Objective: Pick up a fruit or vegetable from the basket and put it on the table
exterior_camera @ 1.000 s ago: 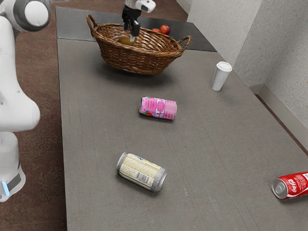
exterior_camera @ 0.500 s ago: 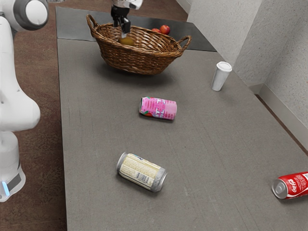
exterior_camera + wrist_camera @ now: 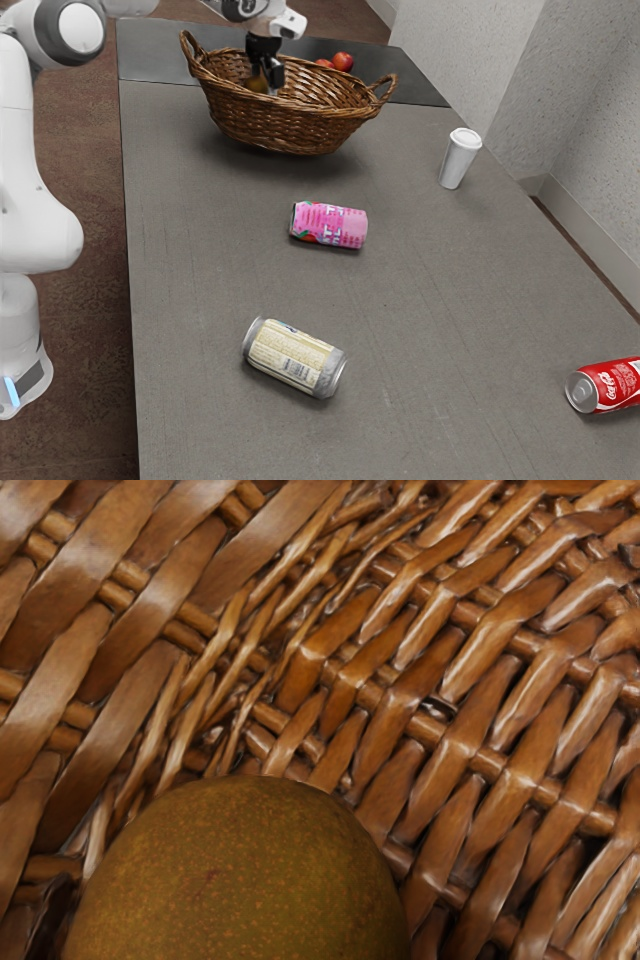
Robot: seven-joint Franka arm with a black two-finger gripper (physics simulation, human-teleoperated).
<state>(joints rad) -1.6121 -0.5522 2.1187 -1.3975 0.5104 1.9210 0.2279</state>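
My gripper [image 3: 268, 84] reaches down into the wicker basket [image 3: 290, 124] at the far end of the table [image 3: 220, 260]. Right at it in the exterior view is a brownish-green fruit [image 3: 257, 85], partly covered by the gripper. Whether the two touch is hidden. In the wrist view the same rounded, speckled fruit [image 3: 240, 875] looms large close under my hand, against the woven wall of the basket [image 3: 470, 700]. Two red fruits, one of them the red fruit [image 3: 343, 61], show just beyond the basket's far rim.
A white lidded cup [image 3: 460, 158] stands upright to the exterior view's right of the basket. Lying on the table are a pink can [image 3: 329, 225], a cream-coloured can [image 3: 293, 357] and a red can [image 3: 610, 385]. The basket's two handles rise above its rim.
Having first moved toward the exterior view's left, my gripper has come back toward its right and lower, now covering part of the brownish-green fruit. The basket and cans have stayed put.
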